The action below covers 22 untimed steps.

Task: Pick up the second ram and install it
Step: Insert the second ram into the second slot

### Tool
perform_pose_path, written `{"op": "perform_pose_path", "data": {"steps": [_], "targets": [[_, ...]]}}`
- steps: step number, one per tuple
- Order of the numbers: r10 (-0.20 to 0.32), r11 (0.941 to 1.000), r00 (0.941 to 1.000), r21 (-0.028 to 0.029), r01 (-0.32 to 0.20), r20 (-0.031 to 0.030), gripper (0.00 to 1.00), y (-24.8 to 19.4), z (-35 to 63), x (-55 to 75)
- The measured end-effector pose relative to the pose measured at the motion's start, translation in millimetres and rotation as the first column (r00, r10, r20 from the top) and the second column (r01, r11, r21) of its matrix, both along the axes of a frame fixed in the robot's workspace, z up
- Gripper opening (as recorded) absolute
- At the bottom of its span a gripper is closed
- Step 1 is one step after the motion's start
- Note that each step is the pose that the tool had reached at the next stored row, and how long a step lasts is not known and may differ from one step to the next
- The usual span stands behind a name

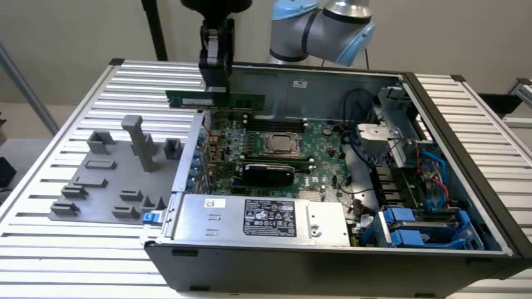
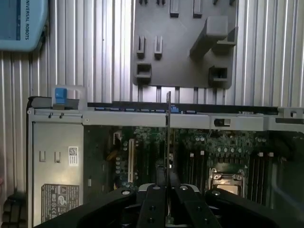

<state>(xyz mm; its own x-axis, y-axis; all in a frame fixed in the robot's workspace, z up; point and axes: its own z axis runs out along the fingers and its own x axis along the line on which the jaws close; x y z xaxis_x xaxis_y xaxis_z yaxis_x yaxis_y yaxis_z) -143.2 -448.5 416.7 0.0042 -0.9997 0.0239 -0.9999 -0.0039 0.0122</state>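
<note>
- Clamped shut by the gripper [image 1: 214, 88] on the second ram [image 1: 218, 99], black fingers [image 2: 152, 209] pinching its upper edge near mid-length; held in the air at the upper left of the frame in the exterior view, over the far left corner of the case.
- Hangs straight below the gripper, long axis level and running across the frame; edge-on in the wrist view, reaching out from between the fingers.
- Ribbed metal table [image 1: 50, 249] underneath everything, long parallel grooves, dull silver.
- Open computer case [image 1: 332, 268], dark sheet metal, boxy, filling the centre and right of the frame.
- Matte grey plastic fixture tray [image 1: 71, 215] at the left of the frame, blocky posts and pockets, just beside the case.
- Silver power supply [image 1: 258, 218], a labelled flat box along the near wall.
- Green motherboard [image 1: 320, 140], densely studded, lying flat inside.
- Thick black card [image 1: 266, 171] near the board's middle.
- Square silver processor [image 1: 283, 144] just beyond it.
- Long dark slots [image 1: 278, 125] below and to the right of the held stick, seemingly parallel to it, well apart from it.
</note>
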Motion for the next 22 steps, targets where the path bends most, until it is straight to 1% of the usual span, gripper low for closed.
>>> {"op": "perform_pose_path", "data": {"steps": [7,10,12,13,17,22], "targets": [[0.000,1.0000,1.0000,0.0001,0.000,0.0001,0.00,2.3,-0.9,31.6],[0.000,1.0000,1.0000,0.0000,0.000,0.0000,0.00,5.3,-2.8,45.1],[0.000,1.0000,1.0000,0.0001,0.000,0.0000,0.00,9.6,-5.3,54.3],[0.000,1.0000,1.0000,0.0000,0.000,0.0000,0.00,12.4,-7.0,58.0],[0.000,1.0000,1.0000,0.0001,0.000,0.0000,0.00,25.9,-14.3,68.0],[0.000,1.0000,1.0000,0.0001,0.000,0.0000,0.00,42.8,-23.4,76.5]]}}
